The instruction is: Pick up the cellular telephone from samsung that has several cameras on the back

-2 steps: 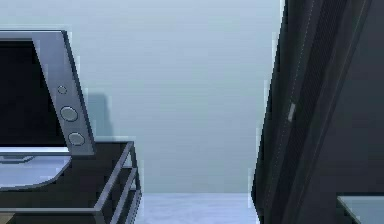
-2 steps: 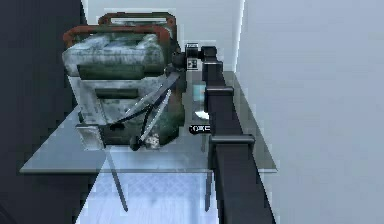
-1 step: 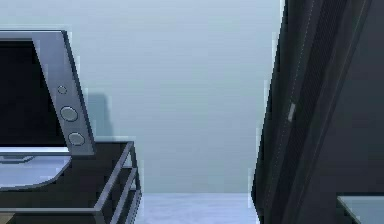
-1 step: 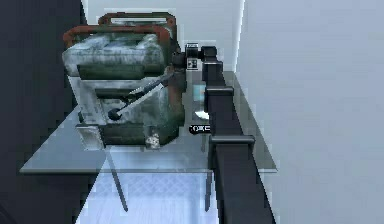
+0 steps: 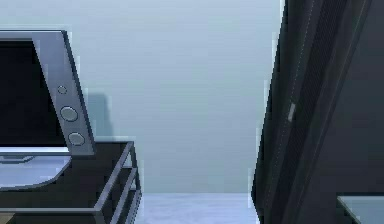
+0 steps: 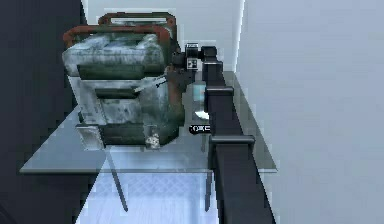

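Reaches across the glass bench (image 6: 60, 152), pincer (image 6: 165, 82) just beside a battered green case (image 6: 115, 80), likely seeking the phone; cannot tell whether holding anything.

Forward view: a plain pale blue-grey wall (image 5: 180, 80) spans the middle. At the left, a flat television (image 5: 25, 90) with a grey frame stands on a dark, low shelved stand (image 5: 100, 175). At the right, a tall dark panel (image 5: 330, 110) runs from top to bottom. A strip of pale floor (image 5: 195, 208) lies at the base.

Arm side view: a glass-topped table (image 6: 70, 155) on thin metal legs (image 6: 120, 190) stands between a dark surface (image 6: 30, 70) at the left and a white wall (image 6: 320, 80) at the right.
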